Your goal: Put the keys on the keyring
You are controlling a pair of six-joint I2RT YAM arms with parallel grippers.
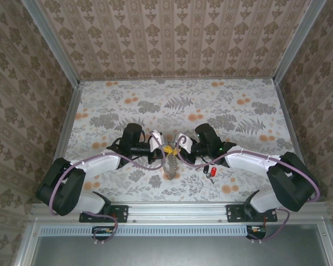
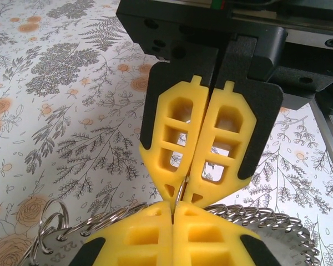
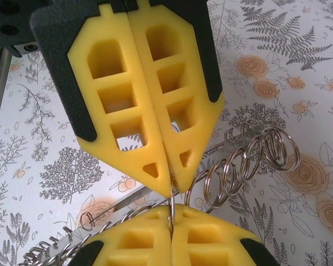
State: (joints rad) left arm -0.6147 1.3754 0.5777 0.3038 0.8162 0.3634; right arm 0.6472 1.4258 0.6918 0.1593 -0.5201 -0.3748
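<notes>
The keyring (image 1: pixel 170 166) is a silvery chain of small linked wire rings curving over the floral table (image 1: pixel 238 111) at mid-front. My left gripper (image 1: pixel 164 148) and right gripper (image 1: pixel 175 149) meet tip to tip above it. In the left wrist view my left gripper (image 2: pixel 173 206) is shut on one thin ring (image 2: pixel 180 191), and the right gripper (image 2: pixel 183 188) is around the same ring from the opposite side. The right wrist view shows my right gripper (image 3: pixel 171 213) opening around that ring (image 3: pixel 171 194), with the left gripper (image 3: pixel 171 178) opposite. The keys (image 1: pixel 211 172), red-headed and black-headed, lie on the table to the right.
A grey numbered strip (image 2: pixel 50 244) lies under the chain of rings. More loose loops of the chain (image 3: pixel 255 158) spread to the right of the fingers. Patterned walls and metal rails (image 1: pixel 177 210) enclose the table.
</notes>
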